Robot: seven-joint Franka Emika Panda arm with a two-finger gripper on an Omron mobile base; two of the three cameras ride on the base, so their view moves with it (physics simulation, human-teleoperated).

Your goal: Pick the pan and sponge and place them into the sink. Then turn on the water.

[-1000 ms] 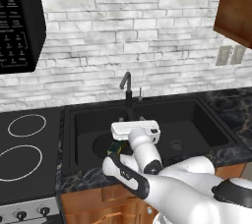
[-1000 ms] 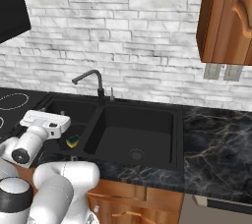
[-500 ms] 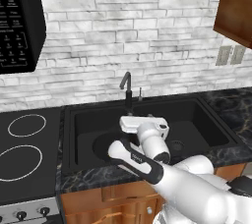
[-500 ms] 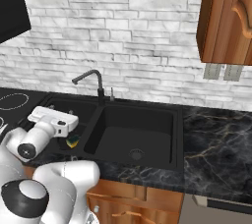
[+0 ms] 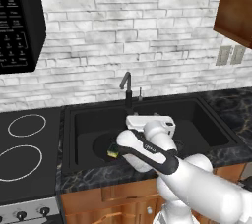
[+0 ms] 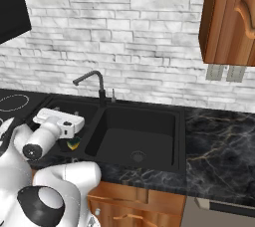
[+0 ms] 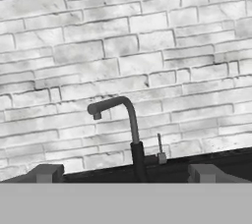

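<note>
On the dark marbled worktop [image 5: 83, 181], the black stovetop with white-ringed burners [image 5: 27, 142] sits at the far left, at nine o'clock from the wide matte black double-basin sink [image 5: 147, 115]. In its left basin lies the round, shallow, matte black pan [image 5: 102, 145], with the small yellow sponge with a dark green top [image 5: 113, 152] at its four o'clock edge, so both look already delivered. The gripper [image 7: 127, 173], jaws spread wide and holding nothing, hovers over that basin and faces the slim black curved faucet [image 7: 129, 129] at twelve o'clock, whose small lever [image 7: 159, 150] stands just right of the stem. No water stream shows; turning it on seems to be what remains.
</note>
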